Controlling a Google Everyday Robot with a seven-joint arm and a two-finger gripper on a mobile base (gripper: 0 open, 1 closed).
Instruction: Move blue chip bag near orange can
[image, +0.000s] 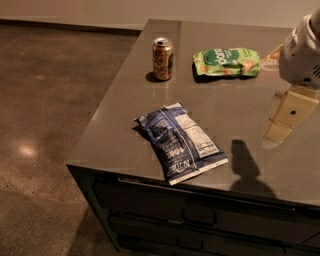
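The blue chip bag (181, 141) lies flat near the front edge of the grey counter (125, 115), white nutrition panel facing up. The orange can (163, 59) stands upright at the back left of the counter, well behind the bag. My gripper (281, 124) hangs above the right side of the counter, to the right of the bag and apart from it. It holds nothing that I can see. Its shadow (246, 165) falls on the counter near the front edge.
A green snack bag (227, 62) lies at the back, right of the can. The counter's left and front edges drop to a brown floor (45, 125). Drawers with handles (200, 217) sit under the front edge.
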